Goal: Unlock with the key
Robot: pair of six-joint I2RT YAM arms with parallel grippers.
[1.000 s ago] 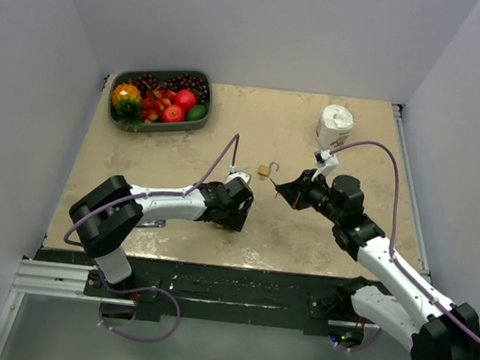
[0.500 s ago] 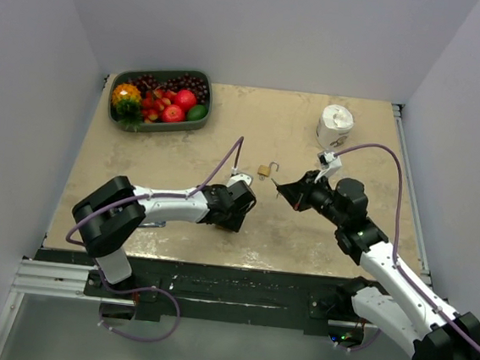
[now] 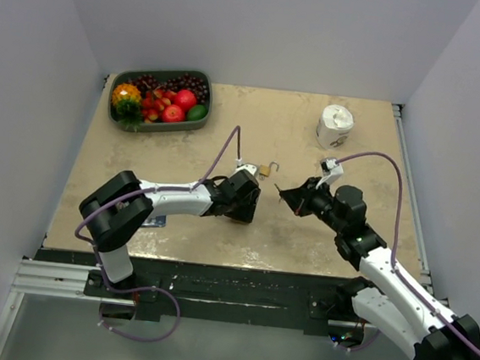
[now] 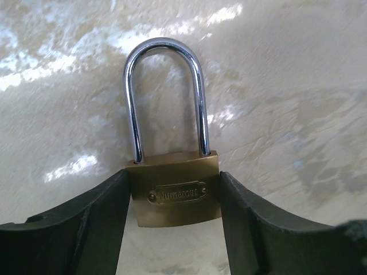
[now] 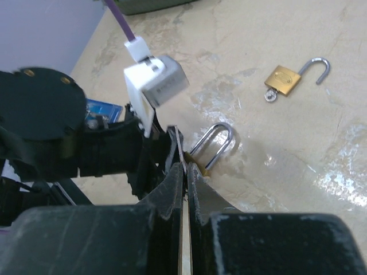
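My left gripper (image 4: 175, 209) is shut on the body of a brass padlock (image 4: 175, 192), whose steel shackle is closed and lies on the table. In the top view the left gripper (image 3: 243, 204) is at the table's middle. My right gripper (image 5: 184, 172) is shut on the key (image 5: 180, 149), a thin silvery blade sticking out past the fingertips. The blade's tip is well above the held padlock's shackle (image 5: 217, 143). In the top view the right gripper (image 3: 288, 195) faces the left one with a short gap between them.
A second brass padlock (image 3: 266, 171) with its shackle swung open lies just behind the grippers; it also shows in the right wrist view (image 5: 284, 80). A fruit tray (image 3: 205, 87) stands at the back left, a white roll (image 3: 334, 125) at the back right. A blue card (image 5: 100, 112) lies under the left arm.
My left gripper has shifted a little to the right with the padlock. My right gripper has barely moved; the left one's shift narrowed the gap between them.
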